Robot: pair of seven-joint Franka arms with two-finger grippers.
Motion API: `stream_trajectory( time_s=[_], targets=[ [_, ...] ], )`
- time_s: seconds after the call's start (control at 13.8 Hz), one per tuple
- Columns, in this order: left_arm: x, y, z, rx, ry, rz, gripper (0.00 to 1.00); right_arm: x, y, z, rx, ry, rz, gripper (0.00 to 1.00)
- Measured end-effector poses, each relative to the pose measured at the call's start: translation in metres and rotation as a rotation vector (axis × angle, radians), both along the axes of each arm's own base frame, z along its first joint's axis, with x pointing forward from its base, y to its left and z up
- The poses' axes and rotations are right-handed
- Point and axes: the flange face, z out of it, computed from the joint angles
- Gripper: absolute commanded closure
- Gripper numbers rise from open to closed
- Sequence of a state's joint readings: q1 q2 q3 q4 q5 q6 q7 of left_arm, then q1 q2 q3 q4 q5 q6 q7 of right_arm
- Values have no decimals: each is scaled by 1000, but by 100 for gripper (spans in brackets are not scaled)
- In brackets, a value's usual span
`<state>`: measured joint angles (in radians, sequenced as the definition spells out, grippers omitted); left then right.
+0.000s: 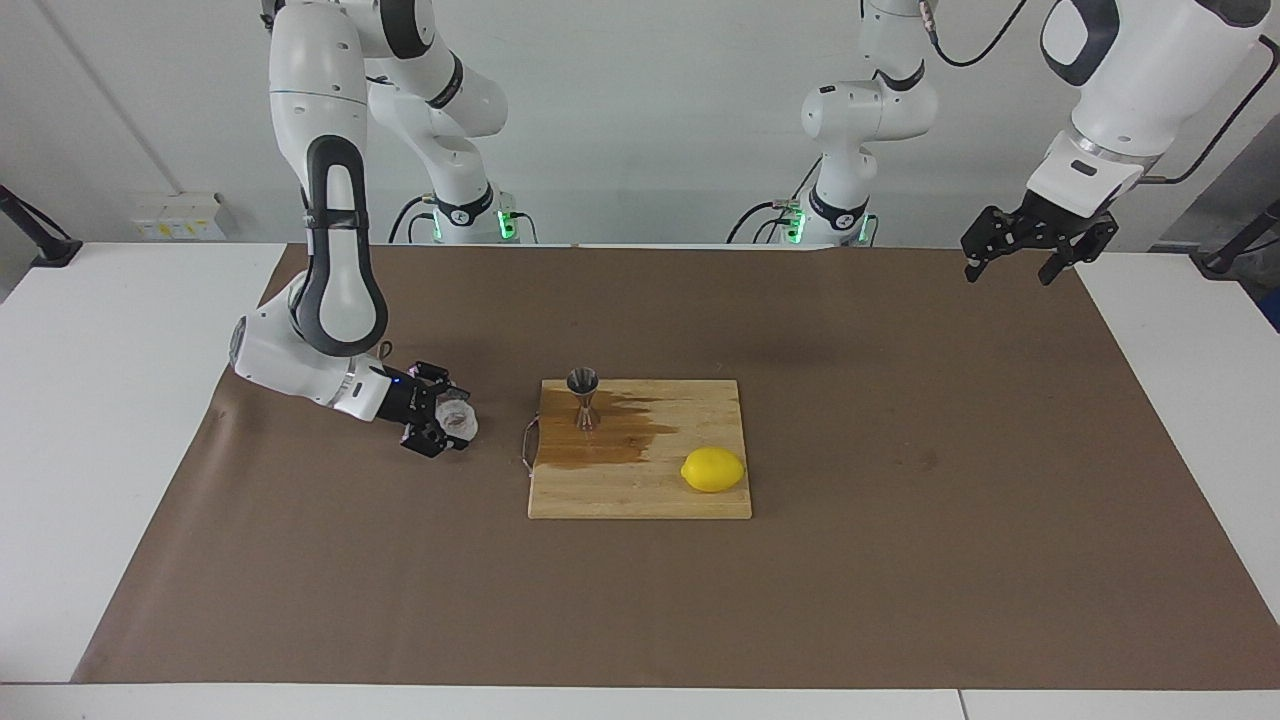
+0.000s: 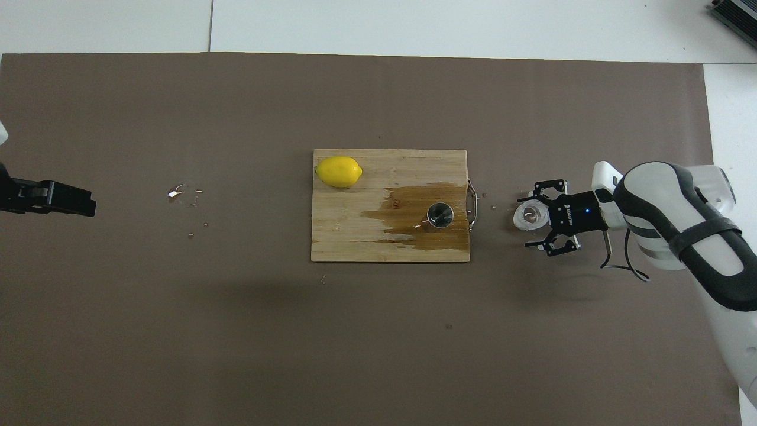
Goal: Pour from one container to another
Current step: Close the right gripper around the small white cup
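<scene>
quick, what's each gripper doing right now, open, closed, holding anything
Right gripper: open, fingers around the clear cup on the table, not yet closed on it.
Left gripper: open, empty, waiting in the air at its own end of the table.

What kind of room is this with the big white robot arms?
Probably a robot lab set up like a little kitchen or bar. A table covered in brown paper holds a cutting board with a lemon and a steel jigger.
</scene>
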<state>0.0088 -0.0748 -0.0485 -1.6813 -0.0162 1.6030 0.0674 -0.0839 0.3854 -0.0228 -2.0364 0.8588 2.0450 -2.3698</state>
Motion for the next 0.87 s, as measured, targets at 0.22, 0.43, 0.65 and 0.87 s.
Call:
stream_trajectory(
  time_s=[0.22, 0.43, 0.65, 0.87],
  targets=[
    [-1, 0, 1, 0, -2, 0, 0, 1, 1, 0, 0, -2, 0, 78],
    [-1, 0, 1, 0, -2, 0, 0, 3, -2, 2, -1, 32, -49, 78],
    [-1, 0, 1, 0, -2, 0, 0, 9, -1, 9, -16, 139, -188, 80],
    [-1, 0, 1, 0, -2, 0, 0, 18, 19, 33, -38, 206, -299, 80]
  ],
)
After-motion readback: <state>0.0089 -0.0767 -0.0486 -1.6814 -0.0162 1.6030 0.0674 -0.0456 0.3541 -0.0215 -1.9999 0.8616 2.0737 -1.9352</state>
